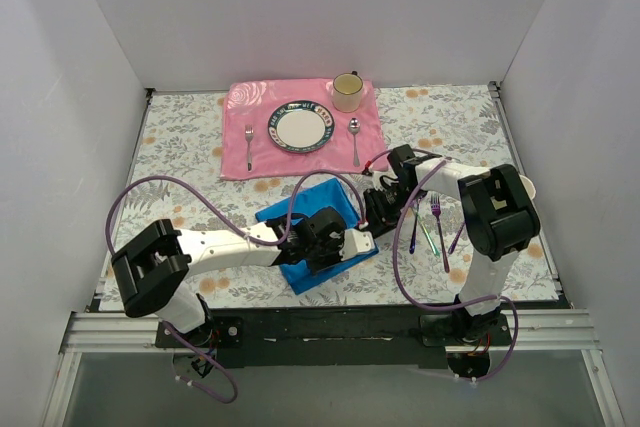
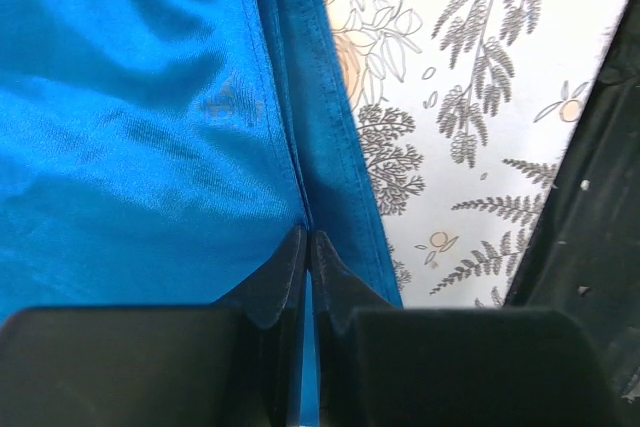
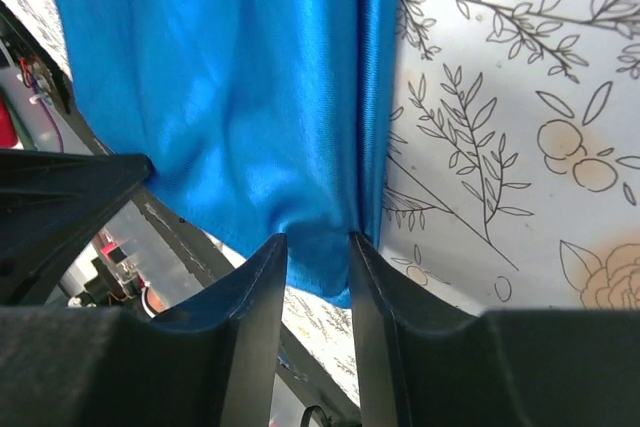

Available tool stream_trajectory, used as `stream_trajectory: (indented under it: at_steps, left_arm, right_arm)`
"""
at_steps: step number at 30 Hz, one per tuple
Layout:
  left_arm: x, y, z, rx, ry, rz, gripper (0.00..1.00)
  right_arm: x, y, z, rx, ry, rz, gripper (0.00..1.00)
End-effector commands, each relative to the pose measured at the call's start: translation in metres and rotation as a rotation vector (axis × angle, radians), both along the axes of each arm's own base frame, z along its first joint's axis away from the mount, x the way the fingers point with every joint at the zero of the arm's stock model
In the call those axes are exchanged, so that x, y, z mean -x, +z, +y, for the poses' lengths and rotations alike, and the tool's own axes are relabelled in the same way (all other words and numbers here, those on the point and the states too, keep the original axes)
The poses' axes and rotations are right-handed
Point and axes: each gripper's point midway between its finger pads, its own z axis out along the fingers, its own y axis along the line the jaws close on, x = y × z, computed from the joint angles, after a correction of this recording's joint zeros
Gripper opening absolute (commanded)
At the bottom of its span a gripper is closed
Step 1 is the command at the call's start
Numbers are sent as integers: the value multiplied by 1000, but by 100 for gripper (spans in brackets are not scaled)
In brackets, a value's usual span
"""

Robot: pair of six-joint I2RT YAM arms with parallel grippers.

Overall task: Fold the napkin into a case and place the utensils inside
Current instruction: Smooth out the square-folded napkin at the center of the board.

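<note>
We see the napkin lying on the tabletop between the arms, the left gripper clamped on its hemmed edge, the right gripper standing apart around a corner, seemingly loose.

Blue napkin hem between tight-closed jaws, floral tabletop alongside.

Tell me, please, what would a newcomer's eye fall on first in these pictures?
First comes the bright blue napkin at the near middle of the flowered table, where the left arm has its jaws shut on the hem and the right arm holds its jaws parted around an edge. Behind it lies a pink placemat with a plate and cup. Iridescent utensils lie to the right.
</note>
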Motion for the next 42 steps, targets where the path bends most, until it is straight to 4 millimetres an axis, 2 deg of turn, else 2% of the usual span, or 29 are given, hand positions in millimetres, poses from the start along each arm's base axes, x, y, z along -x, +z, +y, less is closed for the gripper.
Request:
stream_trajectory:
  at_steps: [1, 4, 6, 8, 12, 19, 23, 27, 31, 33, 36, 39, 42]
  left_arm:
    - [8, 25, -13, 66, -18, 12, 0]
    - [9, 27, -14, 68, -12, 15, 0]
    - [9, 29, -14, 72, -13, 14, 0]
    - [10, 31, -15, 78, -14, 19, 0]
    - [13, 30, -15, 78, -21, 36, 0]
    - [16, 23, -21, 67, -10, 82, 0]
    - [16, 19, -25, 66, -11, 92, 0]
    - [18, 16, -27, 62, -18, 105, 0]
    - [21, 5, -22, 32, -20, 121, 0]
    - [22, 0, -20, 21, -22, 118, 9]
    - [22, -3, -16, 13, -17, 101, 28]
    - [22, -6, -15, 8, -19, 87, 35]
    - [23, -13, -13, -24, -31, 63, 36]
  right_arm:
    - [-13, 28, 5, -29, 13, -77, 44]
    - [-16, 36, 5, -34, 10, -86, 51]
    - [-19, 42, 6, -45, 6, -98, 59]
    - [-19, 46, 6, -52, 4, -98, 61]
    - [-22, 51, 6, -58, 1, -110, 59]
    - [-14, 48, 7, -78, 5, -69, 43]
    - [-12, 44, 5, -66, 4, -59, 43]
    - [-13, 37, 2, -39, 1, -67, 48]
    - [-13, 29, -1, -10, -1, -61, 50]
    - [-13, 25, -3, -4, 18, -73, 50]
    - [-12, 19, -4, 10, 21, -66, 50]
    - [-12, 17, -5, 13, 21, -62, 50]
    - [-12, 14, -5, 17, 21, -54, 50]
